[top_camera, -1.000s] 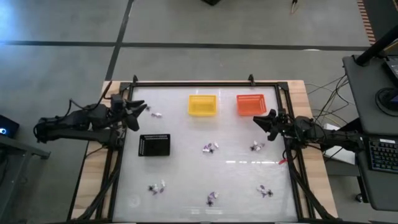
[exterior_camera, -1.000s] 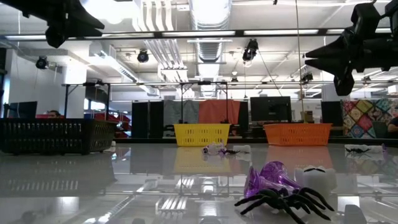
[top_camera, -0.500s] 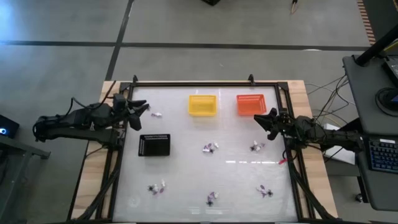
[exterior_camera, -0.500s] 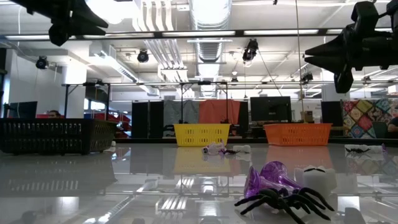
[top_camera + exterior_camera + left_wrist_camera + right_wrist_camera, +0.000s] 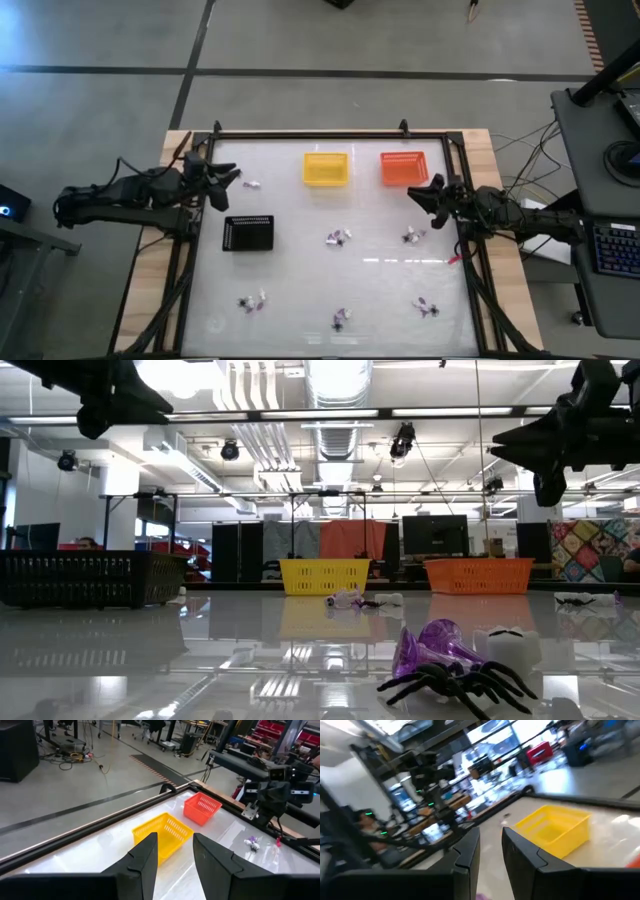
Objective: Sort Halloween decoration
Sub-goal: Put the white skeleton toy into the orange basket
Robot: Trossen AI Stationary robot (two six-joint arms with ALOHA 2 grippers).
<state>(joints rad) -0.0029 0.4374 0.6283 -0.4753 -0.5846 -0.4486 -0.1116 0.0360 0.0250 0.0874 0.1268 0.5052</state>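
- Left gripper [image 5: 228, 176]: raised beyond the black tray [image 5: 249, 234], fingers spread, empty.
- Right gripper [image 5: 415, 192]: beside the orange basket [image 5: 403, 167], fingers slightly apart, empty.
- Trinkets [image 5: 338, 237]: scattered clusters right of and nearer than the tray; descend vertically, pinch one piece only.

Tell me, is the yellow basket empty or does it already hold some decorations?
Empty. From above, the yellow basket shows only its bare yellow floor, and the left wrist view shows nothing inside either.
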